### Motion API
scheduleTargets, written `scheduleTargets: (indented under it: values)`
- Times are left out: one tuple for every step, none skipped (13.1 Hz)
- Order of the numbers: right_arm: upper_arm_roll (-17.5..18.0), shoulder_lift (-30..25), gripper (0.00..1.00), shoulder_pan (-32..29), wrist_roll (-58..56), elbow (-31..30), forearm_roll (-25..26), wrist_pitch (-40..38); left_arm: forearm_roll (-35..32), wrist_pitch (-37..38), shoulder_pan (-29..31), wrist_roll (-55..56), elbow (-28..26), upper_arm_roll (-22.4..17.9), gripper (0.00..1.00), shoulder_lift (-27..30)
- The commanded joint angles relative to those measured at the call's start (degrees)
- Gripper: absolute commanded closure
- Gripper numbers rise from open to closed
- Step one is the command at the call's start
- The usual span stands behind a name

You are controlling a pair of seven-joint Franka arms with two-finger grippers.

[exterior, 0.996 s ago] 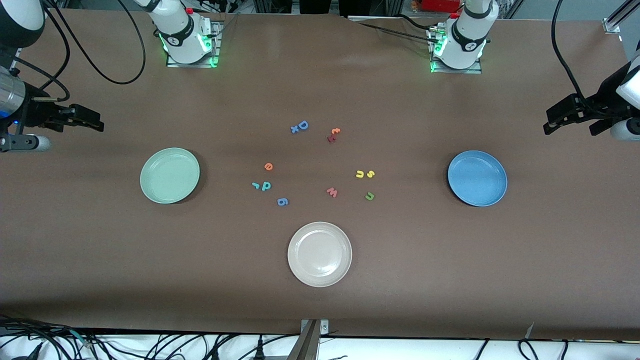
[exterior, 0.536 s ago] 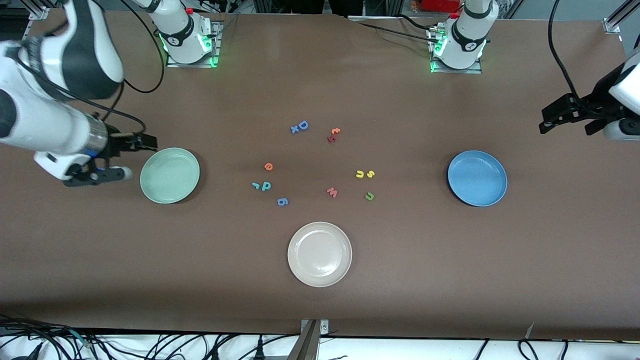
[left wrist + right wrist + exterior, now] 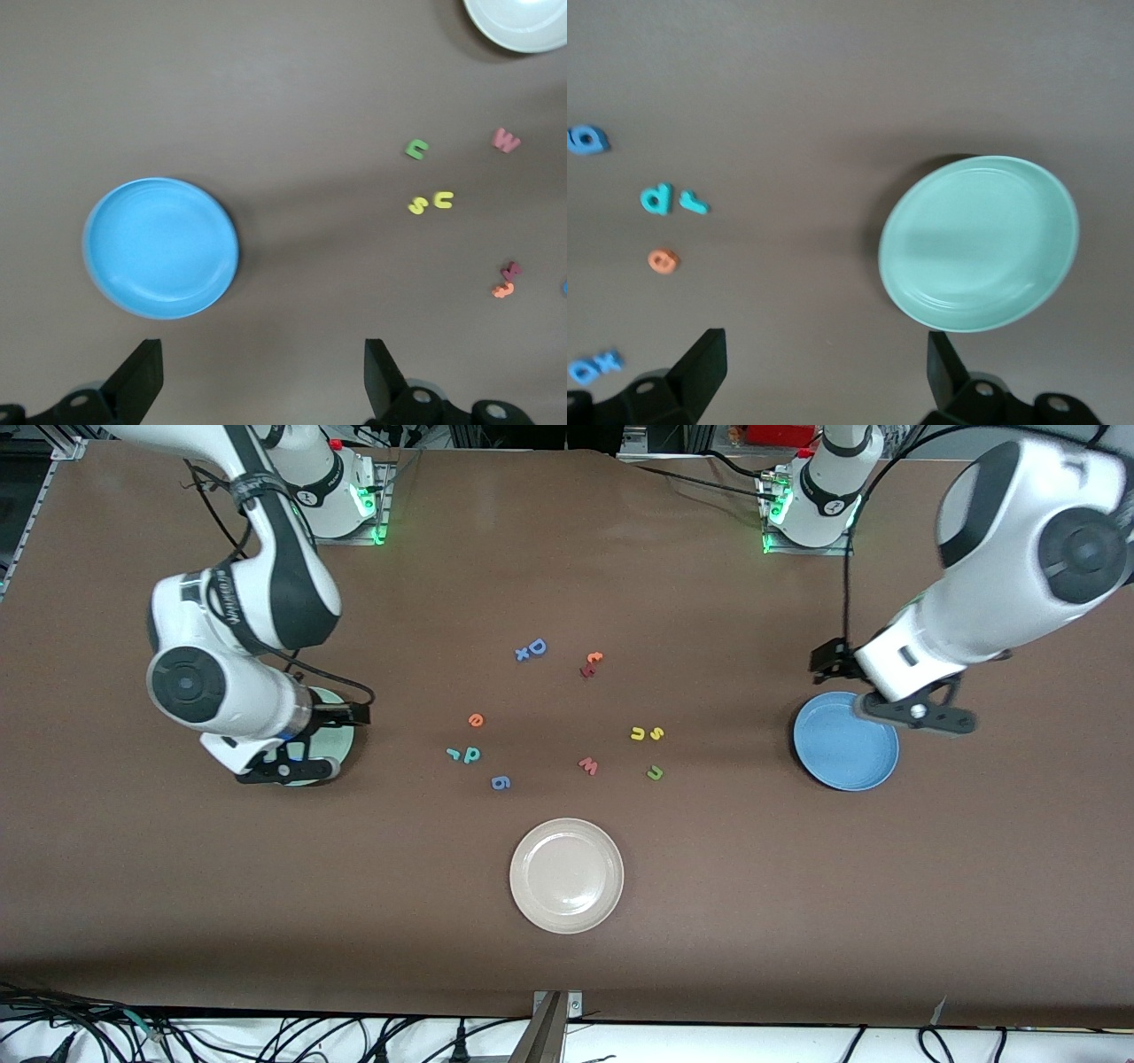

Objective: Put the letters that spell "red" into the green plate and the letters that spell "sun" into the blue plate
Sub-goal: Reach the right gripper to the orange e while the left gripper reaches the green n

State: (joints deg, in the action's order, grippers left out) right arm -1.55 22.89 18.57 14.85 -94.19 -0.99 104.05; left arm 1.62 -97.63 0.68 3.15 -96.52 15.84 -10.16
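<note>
1. Mint-green plate (image 3: 979, 243) is seen toward the right arm's end of the table, mostly hidden under the right gripper (image 3: 350, 714) in the front view; nothing is in it yet.
2. Blue plate (image 3: 842, 748) is found toward the left arm's end, with the left gripper (image 3: 828, 657) over its rim. It's empty too.
3. Both sets of fingers are spread wide and nothing is held.
4. The e (image 3: 476, 720), d (image 3: 472, 755) and r (image 3: 453, 754) are laid mid-table on the green plate's side; s (image 3: 656, 733), u (image 3: 637, 733) and n (image 3: 655, 773) on the blue side.
5. Likely trouble: d and r almost touch, as do s and u, so two could be pinched at once or one knocked away.
6. Decoys could be grabbed by mistake: a blue 6 (image 3: 500, 782) beside the d, a pink w (image 3: 588, 765) near the n.
</note>
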Motion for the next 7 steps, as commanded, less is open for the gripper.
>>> scheduleTargets:
  values:
    - [-0.47,1.54,0.00,4.35,9.98,-3.09,0.20,6.66,1.28,-4.21,-2.52,1.23,0.54,0.77,0.00,-5.02]
    - [-0.38,1.63,0.01,5.42,14.03,-5.19,0.11,9.21,1.28,-6.41,-2.79,4.29,0.54,0.77,0.00,-7.04]
    - [-0.38,1.63,0.01,6.65,17.20,-7.48,0.20,12.46,1.28,-8.43,-3.84,7.71,0.45,0.77,0.00,-8.89]
    - [-0.47,1.46,0.01,8.31,19.76,-10.02,0.11,15.97,1.28,-10.19,-4.72,10.96,0.54,0.77,0.00,-10.82]
    - [-0.38,1.54,0.01,9.81,23.96,-12.22,0.11,19.14,1.11,-12.30,-6.55,15.26,0.54,0.77,0.00,-12.84]
    - [-0.47,1.63,0.02,11.30,26.35,-14.25,0.20,22.65,0.58,-14.75,-8.14,19.74,0.54,0.77,0.00,-14.78]
    - [-0.38,1.81,0.02,12.19,27.85,-16.09,0.20,25.99,0.40,-17.48,-9.63,24.40,0.63,0.77,0.00,-16.97]
